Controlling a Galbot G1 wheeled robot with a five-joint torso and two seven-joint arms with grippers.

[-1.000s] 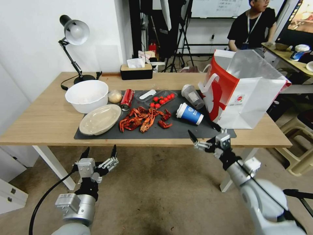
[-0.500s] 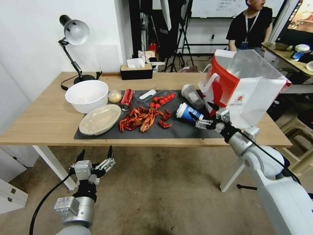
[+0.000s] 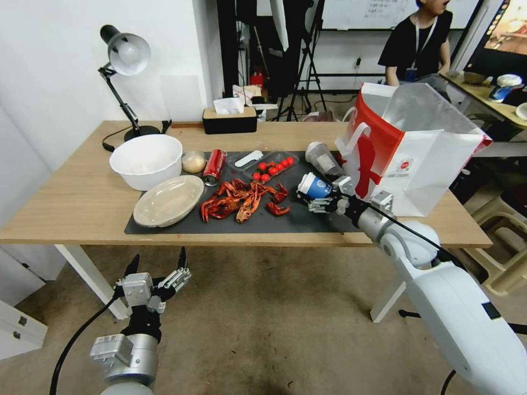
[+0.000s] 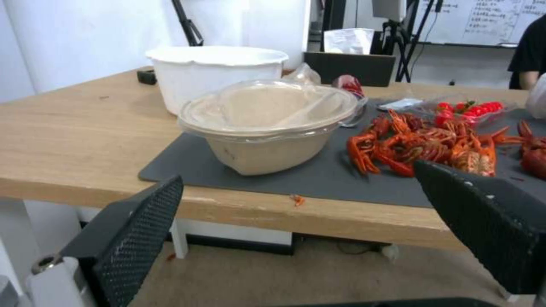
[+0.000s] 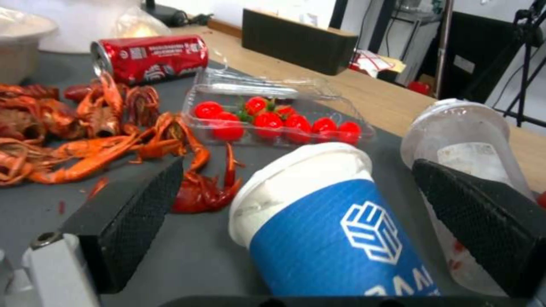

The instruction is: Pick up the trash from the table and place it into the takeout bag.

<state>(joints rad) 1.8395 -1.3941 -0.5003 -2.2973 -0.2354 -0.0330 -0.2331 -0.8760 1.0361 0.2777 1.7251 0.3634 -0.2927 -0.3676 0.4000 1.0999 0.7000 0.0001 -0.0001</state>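
On desk point(image 3: 82, 203), all trash waits, nothing bagged as far as I see. Right jaws point(image 3: 320, 197) spread wide, straddling blue paper cup point(image 3: 314, 186) lying on dark mat point(image 3: 307, 219), not yet clamped. Clear plastic cup point(image 3: 324, 159) on its side just behind, beside takeout bag point(image 3: 417, 159); bag's inside hidden. Beige plate point(image 3: 167, 201) lidded, red can point(image 3: 214, 166) and ball point(image 3: 194, 162) untouched. Left jaws point(image 3: 156, 269) apart, parked below desk edge.

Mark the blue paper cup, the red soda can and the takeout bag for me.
blue paper cup point(image 5: 335, 238), right wrist view, on its blue sleeve.
red soda can point(image 3: 214, 167), head view, mid-body of the can lying on its side.
takeout bag point(image 3: 433, 170), head view, on its white side panel.
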